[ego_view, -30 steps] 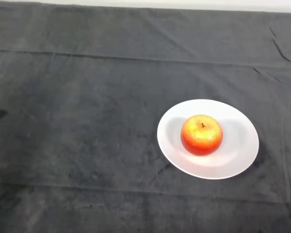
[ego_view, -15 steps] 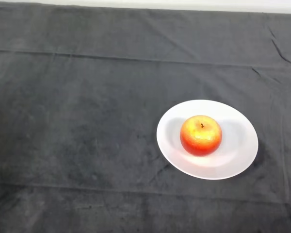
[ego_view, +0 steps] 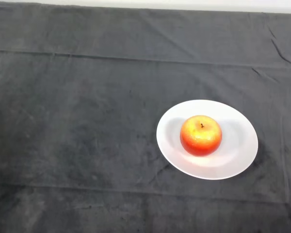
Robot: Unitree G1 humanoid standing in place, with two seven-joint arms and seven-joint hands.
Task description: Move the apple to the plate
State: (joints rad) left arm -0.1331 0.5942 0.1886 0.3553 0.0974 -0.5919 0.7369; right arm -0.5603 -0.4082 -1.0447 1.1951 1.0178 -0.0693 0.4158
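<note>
One apple (ego_view: 201, 135) upright on one white plate (ego_view: 242, 145).

- A white plate (ego_view: 242, 145) rests on a table (ego_view: 77, 121) covered by a dark grey, creased cloth, toward four o'clock from the middle of the view.
- A red and yellow apple (ego_view: 201, 135) sits upright on the plate, stem up, slightly toward nine o'clock of the plate's middle.

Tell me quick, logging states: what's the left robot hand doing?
Left robot hand: not in view. The apple sits on the plate, untouched.
</note>
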